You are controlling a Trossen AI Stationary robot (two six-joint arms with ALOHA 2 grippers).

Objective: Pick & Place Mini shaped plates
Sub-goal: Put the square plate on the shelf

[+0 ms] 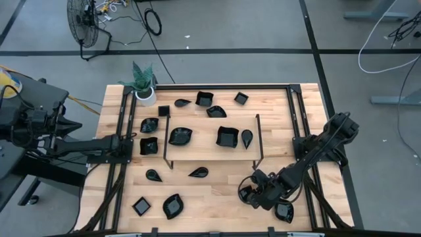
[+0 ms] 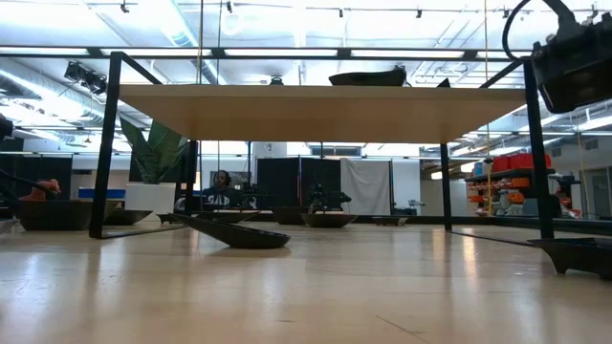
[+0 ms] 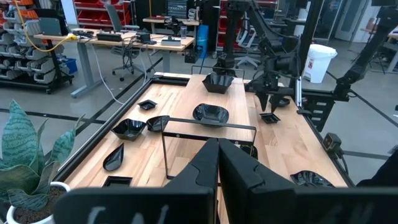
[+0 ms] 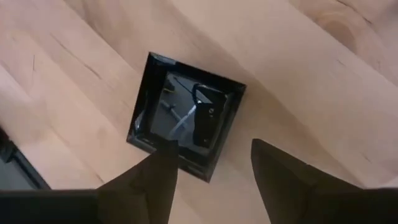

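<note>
A small glossy black square plate [image 4: 186,115] lies flat on the wooden table near its front right corner. My right gripper [image 4: 214,149] hangs open just above it, pointing steeply down. One fingertip [image 4: 163,152] is over the plate's edge, the other [image 4: 267,155] is beside it. The left wrist view shows this gripper [image 3: 267,102] clear of the plate [image 3: 269,117]. Several more black plates lie about the table, among them a square one [image 1: 227,137] and a leaf-shaped one [image 1: 180,135]. My left gripper [image 3: 217,168] waits shut and empty at the table's left side.
A thin black wire frame [image 1: 256,141] stands over the table's middle. A white pot with a green plant [image 1: 145,89] sits at the far left corner. Another black plate [image 1: 284,210] lies close to the right gripper, toward the front edge. Black rails run along both table sides.
</note>
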